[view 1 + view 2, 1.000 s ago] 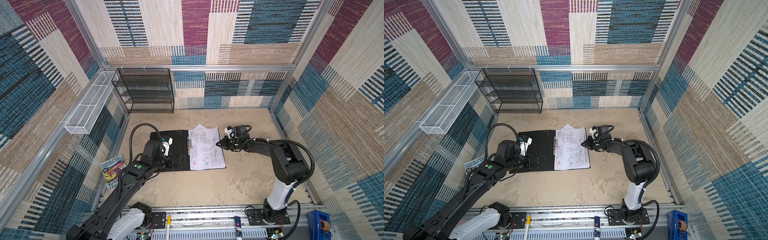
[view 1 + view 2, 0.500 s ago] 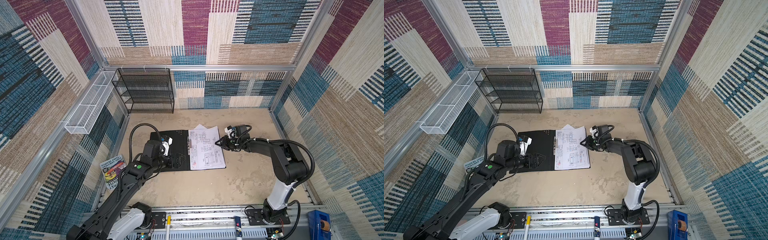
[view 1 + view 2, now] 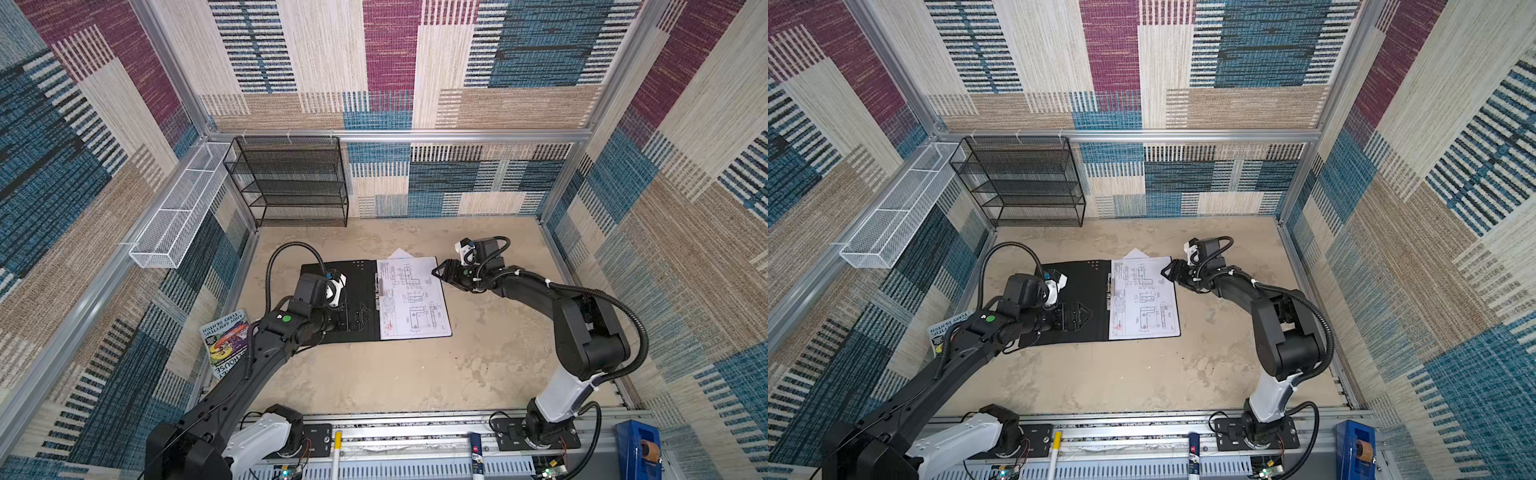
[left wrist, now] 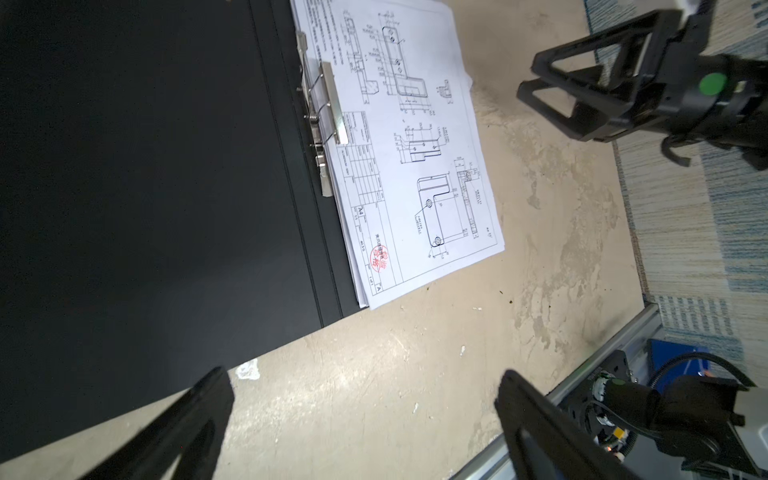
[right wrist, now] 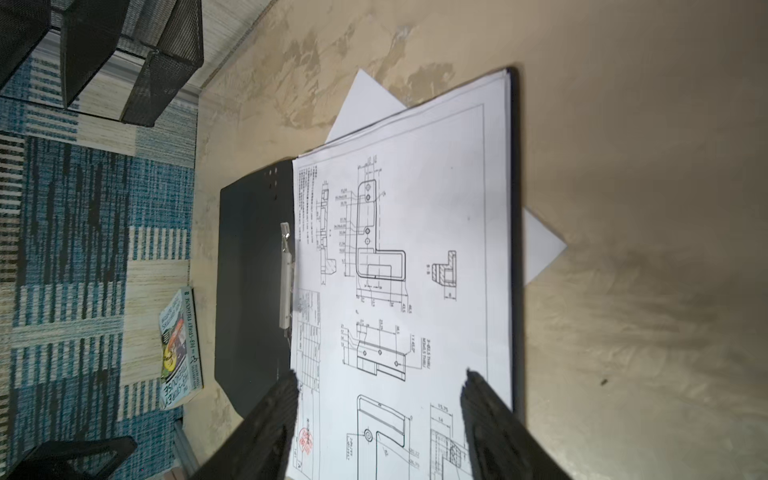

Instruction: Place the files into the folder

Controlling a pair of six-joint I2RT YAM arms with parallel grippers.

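The white printed paper sheets [image 3: 413, 297] are stacked on the right half of the opened black-lined folder [image 3: 357, 282]. The left gripper [image 4: 361, 374] is spread wide, the right gripper [image 5: 380, 395] partly; nothing is gripped.

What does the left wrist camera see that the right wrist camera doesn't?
Only the left wrist view shows the whole right gripper, open. Only the right wrist view shows the book and the black shelf. Both show the files, the folder lying open, and its metal clip.
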